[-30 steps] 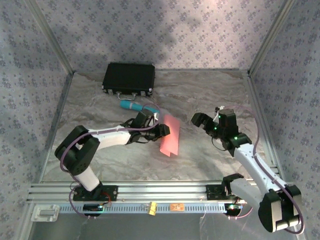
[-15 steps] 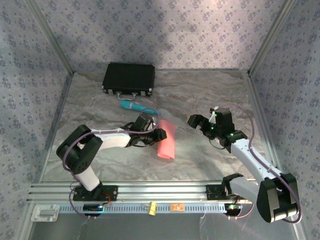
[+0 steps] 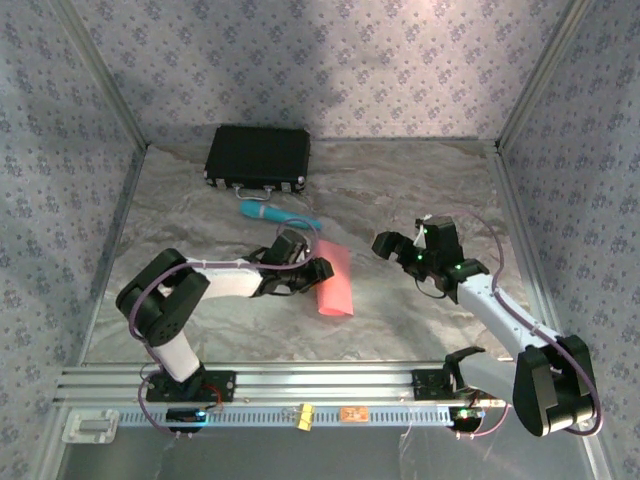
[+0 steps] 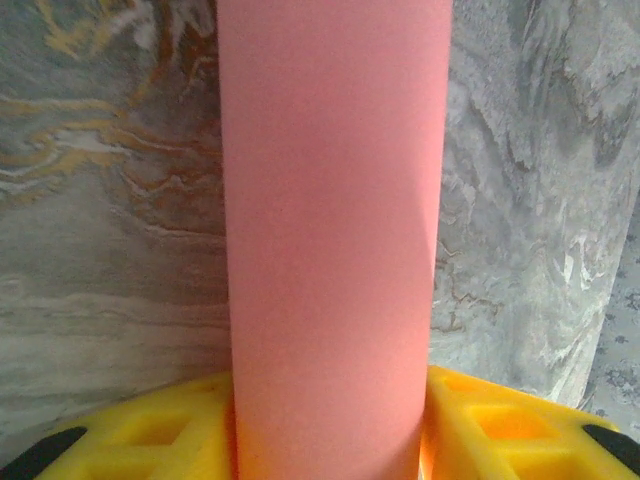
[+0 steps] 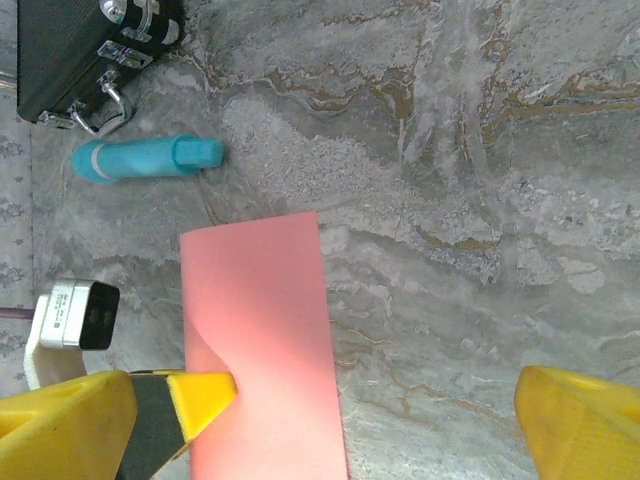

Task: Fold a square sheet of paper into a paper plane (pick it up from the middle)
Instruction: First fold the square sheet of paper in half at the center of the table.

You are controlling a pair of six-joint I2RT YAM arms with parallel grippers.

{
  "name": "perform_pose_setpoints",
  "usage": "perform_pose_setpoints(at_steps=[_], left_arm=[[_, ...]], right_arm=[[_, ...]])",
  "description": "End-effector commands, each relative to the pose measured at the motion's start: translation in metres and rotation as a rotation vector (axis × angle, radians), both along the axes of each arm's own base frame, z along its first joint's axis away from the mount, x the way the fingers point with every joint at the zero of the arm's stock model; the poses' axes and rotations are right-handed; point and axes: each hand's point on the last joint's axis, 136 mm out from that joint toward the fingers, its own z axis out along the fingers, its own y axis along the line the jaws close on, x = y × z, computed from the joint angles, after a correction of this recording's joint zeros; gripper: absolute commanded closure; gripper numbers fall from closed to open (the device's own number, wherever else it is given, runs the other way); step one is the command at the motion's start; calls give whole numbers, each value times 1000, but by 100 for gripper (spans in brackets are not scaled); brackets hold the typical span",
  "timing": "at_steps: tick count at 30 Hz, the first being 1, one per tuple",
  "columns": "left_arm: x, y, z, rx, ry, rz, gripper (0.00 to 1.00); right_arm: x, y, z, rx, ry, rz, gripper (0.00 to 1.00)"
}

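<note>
The table (image 3: 420, 180) was covered with a grey marbled sheet. A black case (image 3: 258, 157) was placed at the far left of it, with its latches and handle seen at the upper left of the right wrist view (image 5: 70, 50).

The paper (image 3: 335, 280) was located at the middle of the table as a narrow pink strip with a rounded near end, between the two grippers. Whether it touched the table could not be determined.

The left gripper (image 3: 314, 272) was positioned at the left edge of the paper. In the left wrist view, the paper (image 4: 335, 200) was seen running up from between the yellow fingers (image 4: 500, 420), and the jaws were clamped around its middle.

The right gripper (image 3: 384, 243) was held apart from the paper, to its right. Its jaws (image 5: 378, 390) were spread wide, with nothing between them.

A teal cylinder (image 3: 270, 212) was laid flat between the case and the paper, touching neither.
</note>
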Motion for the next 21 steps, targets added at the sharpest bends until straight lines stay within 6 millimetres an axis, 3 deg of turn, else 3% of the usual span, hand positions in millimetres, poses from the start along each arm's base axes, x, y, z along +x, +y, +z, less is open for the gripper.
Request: perform_pose_setpoints(at_steps=[1,10,21], left_arm=[[0,-8,-2,-26,9,0,54],[-1,0,-7,30,10,12,53],[-1,6,-6,118,-17,-11,45]], right_arm=[[9,-3,13,-15,-42,-36,1],[-1,25,0,-4,29,154,1],[0,25,-7,-20,55,133,1]])
